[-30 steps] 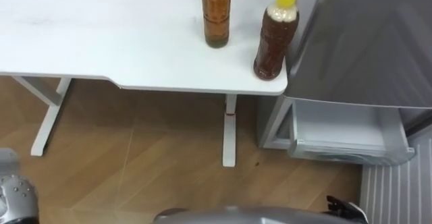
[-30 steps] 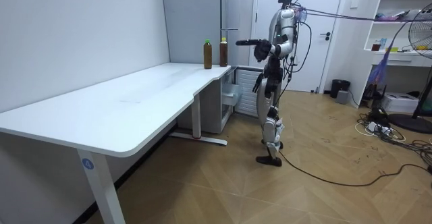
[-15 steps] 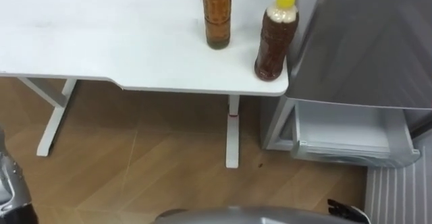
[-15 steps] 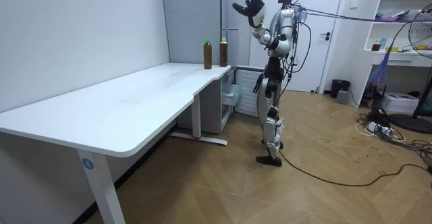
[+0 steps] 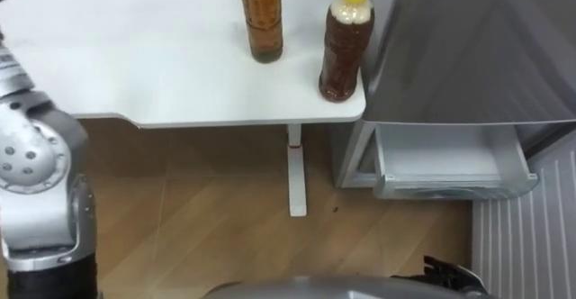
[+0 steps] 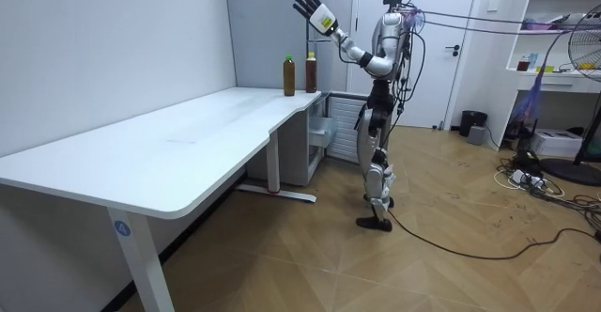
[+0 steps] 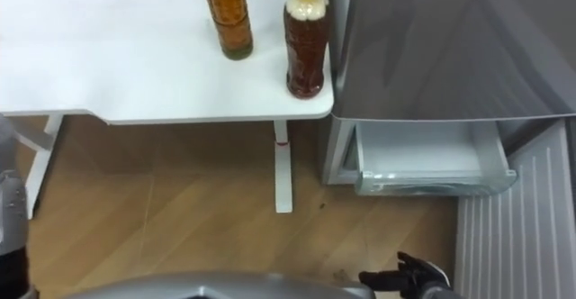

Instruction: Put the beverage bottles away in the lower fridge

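Room view: left hand [image 6: 308, 3] up top centre, fingers spread, empty (right hand [image 7: 409, 274] low, state unclear). Capped bottle [image 5: 344, 42] & brown bottle [image 5: 260, 18] stand upper-centre on counter [image 5: 135, 65]; best approach w/ fingers wide, grasp mid-body.

Count on inspection: two bottles, namely one yellow-capped bottle [image 5: 346, 42] and one brown bottle [image 5: 261, 20]. One desk [image 5: 135, 65] carried both. One fridge [image 5: 477, 47] was present, with one drawer [image 5: 445, 159] standing open.
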Robot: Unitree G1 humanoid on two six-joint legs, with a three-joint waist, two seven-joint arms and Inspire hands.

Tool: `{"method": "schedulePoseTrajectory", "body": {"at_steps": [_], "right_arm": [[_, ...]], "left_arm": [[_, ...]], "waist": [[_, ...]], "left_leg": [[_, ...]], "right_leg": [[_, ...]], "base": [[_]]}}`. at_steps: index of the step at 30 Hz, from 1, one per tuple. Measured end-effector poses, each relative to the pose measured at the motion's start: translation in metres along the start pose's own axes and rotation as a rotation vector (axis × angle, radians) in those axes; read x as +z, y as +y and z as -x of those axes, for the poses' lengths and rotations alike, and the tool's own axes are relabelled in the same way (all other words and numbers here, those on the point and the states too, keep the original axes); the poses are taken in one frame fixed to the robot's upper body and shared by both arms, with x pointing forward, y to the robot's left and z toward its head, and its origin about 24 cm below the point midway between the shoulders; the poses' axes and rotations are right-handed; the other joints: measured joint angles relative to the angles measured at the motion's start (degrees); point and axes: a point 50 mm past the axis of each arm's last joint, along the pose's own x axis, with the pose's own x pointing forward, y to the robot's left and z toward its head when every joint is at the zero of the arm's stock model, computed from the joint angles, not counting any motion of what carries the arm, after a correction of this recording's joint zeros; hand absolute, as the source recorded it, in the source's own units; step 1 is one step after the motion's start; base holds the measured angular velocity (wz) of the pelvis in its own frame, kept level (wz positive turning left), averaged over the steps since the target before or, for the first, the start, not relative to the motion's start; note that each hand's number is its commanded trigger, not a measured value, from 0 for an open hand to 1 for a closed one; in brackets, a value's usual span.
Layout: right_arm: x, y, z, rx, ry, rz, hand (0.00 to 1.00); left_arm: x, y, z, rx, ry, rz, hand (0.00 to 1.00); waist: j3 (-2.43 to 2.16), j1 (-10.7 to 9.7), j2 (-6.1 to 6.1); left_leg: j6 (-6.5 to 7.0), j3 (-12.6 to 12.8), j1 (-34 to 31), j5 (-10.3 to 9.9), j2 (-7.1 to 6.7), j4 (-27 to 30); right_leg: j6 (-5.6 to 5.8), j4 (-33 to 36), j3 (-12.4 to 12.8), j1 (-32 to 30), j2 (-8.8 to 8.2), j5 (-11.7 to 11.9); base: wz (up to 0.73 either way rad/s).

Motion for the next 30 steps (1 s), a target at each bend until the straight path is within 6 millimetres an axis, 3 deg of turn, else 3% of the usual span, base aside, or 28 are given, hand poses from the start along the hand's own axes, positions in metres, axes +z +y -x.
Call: {"method": "schedulePoseTrajectory", "body": {"at_steps": [11, 14, 18, 30], "right_arm": [[0.008, 0.001, -0.002, 0.003, -0.02, 0.0, 0.0], [0.009, 0.001, -0.002, 0.001, -0.014, -0.007, 0.0], [0.009, 0.0, -0.002, -0.013, -0.014, -0.03, 0.0], [0.013, 0.004, -0.004, -0.001, -0.01, -0.022, 0.0]], "left_arm": [[0.0, -0.033, -0.001, -0.29, 0.012, 0.064, 0.0], [0.002, -0.042, -0.001, -0.356, 0.003, 0.084, 0.0], [-0.001, -0.053, 0.004, -0.455, 0.04, 0.103, 0.0], [-0.019, -0.074, 0.018, -0.646, 0.172, 0.144, 0.0]], "waist": [[0.34, -1.84, 0.5], [0.29, -2.14, 0.8], [-0.22, -2.51, 1.66], [0.4, -3.81, 0.59]], "left_leg": [[0.0, 2.81, 0.22, 0.0, 0.43, -0.35], [0.0, 2.83, 0.23, 0.0, 0.7, -0.51], [-0.01, 2.88, -0.29, 0.0, 0.81, -0.29], [-0.01, 3.64, -0.18, 0.0, 0.97, -0.14]], "right_leg": [[-0.04, 0.05, 1.55, -0.31, 0.13, 0.04], [-0.16, 0.05, 1.49, -0.33, 0.37, 0.11], [-0.19, 0.22, 1.45, -1.02, 0.45, 0.13], [-0.21, 0.83, 1.64, -1.11, 0.39, 0.14]], "base": [[-0.05], [0.0], [0.0], [0.0]]}}
